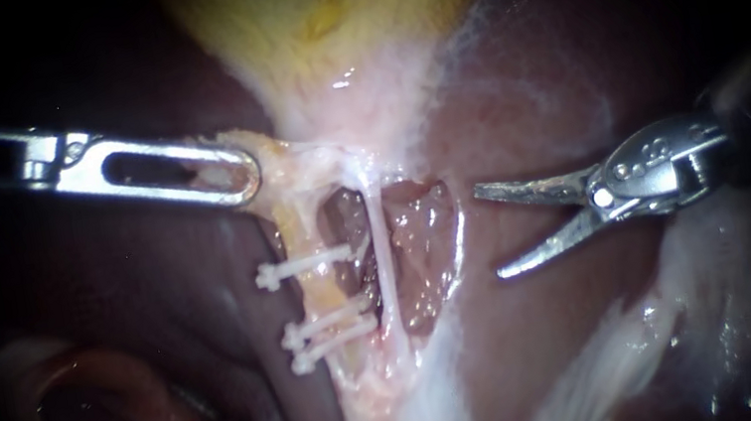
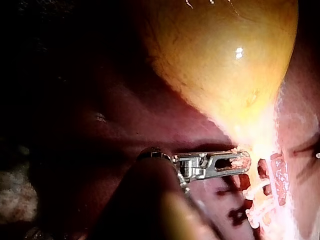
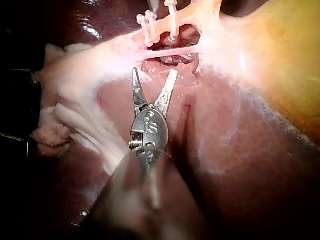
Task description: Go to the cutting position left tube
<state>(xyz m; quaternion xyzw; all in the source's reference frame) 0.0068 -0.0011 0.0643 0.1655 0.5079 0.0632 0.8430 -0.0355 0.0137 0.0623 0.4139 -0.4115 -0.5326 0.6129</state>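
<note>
The hand of the right instrument (image 1: 488, 232) is apart: its two slim, pointed jaws stand in a wide V with nothing between them. They hang over the liver (image 1: 517, 87), their tips aimed toward the opened pocket of tissue and touching neither tube. In the right wrist view the same instrument (image 3: 155, 71) shows its tips just short of the pale strands ahead of it.

The nearest strand to those tips is the right tube (image 1: 381, 260), thin and white, running down from the gallbladder's neck. Beyond it lies the left tube (image 1: 319, 295), thicker and yellowish. It carries three white clips: an upper clip (image 1: 304, 266) and a lower pair of clips (image 1: 330, 333) set close together (a bare stretch of tube shows between the upper one and the pair).

Above the tubes, the hand of the left instrument (image 1: 234, 173) is clamped on the neck tissue (image 1: 271, 152), which shows through the slot in its jaw. The left wrist view has this instrument (image 2: 242, 161) gripping the same pale scrap under the gallbladder (image 2: 215, 55), whose yellow body (image 1: 313, 9) fills the field above.
</note>
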